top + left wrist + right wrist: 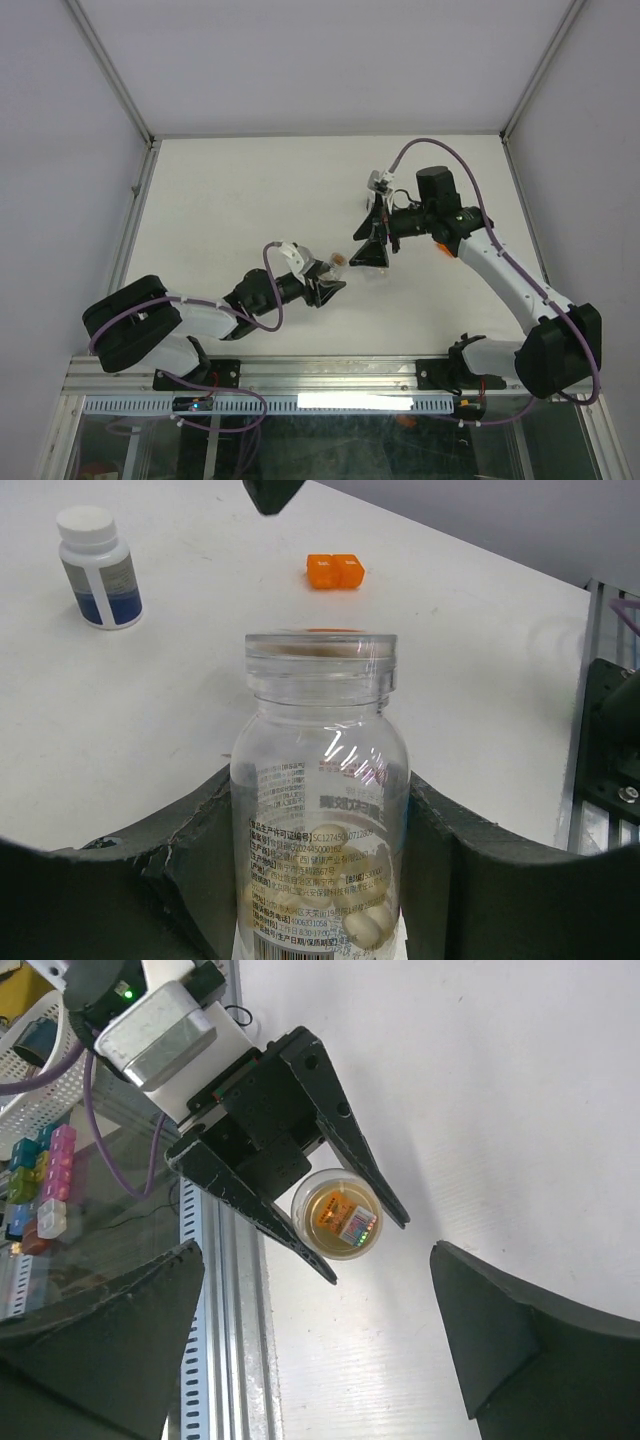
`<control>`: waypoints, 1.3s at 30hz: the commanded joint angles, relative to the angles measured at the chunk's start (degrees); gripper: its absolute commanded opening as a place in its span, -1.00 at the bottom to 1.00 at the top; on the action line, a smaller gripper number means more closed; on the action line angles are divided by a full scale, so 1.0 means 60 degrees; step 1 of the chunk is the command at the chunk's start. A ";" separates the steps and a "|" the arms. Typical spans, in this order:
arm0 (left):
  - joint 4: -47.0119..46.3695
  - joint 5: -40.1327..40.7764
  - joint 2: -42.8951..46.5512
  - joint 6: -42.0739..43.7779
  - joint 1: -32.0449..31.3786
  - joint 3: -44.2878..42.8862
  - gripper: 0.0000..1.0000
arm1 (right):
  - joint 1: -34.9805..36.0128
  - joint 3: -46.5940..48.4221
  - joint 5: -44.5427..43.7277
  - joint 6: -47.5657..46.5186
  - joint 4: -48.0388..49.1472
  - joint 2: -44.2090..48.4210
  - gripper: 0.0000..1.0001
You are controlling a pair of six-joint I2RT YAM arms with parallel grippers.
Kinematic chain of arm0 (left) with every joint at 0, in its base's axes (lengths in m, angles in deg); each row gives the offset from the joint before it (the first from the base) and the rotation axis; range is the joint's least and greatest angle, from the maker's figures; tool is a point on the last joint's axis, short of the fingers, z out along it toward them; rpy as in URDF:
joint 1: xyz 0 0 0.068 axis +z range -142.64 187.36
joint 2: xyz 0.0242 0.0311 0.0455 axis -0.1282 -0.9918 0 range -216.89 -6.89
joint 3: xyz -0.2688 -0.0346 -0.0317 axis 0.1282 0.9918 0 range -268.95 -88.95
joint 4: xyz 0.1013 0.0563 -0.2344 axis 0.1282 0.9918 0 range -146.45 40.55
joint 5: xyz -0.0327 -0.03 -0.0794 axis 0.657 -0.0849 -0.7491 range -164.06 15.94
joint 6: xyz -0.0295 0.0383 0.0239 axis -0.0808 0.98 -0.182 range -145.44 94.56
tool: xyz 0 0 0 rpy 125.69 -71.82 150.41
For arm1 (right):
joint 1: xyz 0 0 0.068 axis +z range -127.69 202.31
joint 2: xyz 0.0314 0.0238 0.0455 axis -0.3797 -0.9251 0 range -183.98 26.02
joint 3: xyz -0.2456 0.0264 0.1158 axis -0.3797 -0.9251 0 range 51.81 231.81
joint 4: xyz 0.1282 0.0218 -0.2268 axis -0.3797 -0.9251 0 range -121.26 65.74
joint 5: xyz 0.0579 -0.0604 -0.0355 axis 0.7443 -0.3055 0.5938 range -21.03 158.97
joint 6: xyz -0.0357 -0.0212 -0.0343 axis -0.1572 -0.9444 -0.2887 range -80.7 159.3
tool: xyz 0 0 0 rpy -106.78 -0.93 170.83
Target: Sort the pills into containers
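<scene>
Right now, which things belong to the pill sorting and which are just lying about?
Job: clear round plastic pill bottle gripped by the left tool; small orange two-cell plastic box; open right tool.
Lying about: white plastic bottle with blue label and white cap; small coloured blocks off the white table.

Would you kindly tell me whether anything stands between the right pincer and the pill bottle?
Nothing visible does: the open right pincer faces the top of the pill bottle, whose sides alone the left pincer grips.
</scene>
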 commanded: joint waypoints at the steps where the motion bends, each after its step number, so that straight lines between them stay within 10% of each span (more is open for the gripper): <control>1: -0.1321 -0.0759 0.0245 -0.0052 -0.0068 0.0218 -1.00 | -0.0422 0.0086 0.0662 -0.1336 -0.0568 0.0503 0.97; 8: -0.0561 -0.2974 0.0795 0.0060 -0.0068 0.0126 -1.00 | -0.0601 -0.0611 0.1666 -0.6002 -0.2012 0.1223 0.98; 13: 0.0294 -0.4538 0.1115 -0.0212 -0.0047 -0.0232 -1.00 | -0.0605 -0.0420 0.3042 -1.4085 -0.7004 0.1021 0.98; 39: 0.0299 -0.5956 0.0019 -0.1057 -0.0039 -0.1276 -1.00 | 0.0675 -0.0789 0.2514 -1.1129 -0.4755 0.1261 0.26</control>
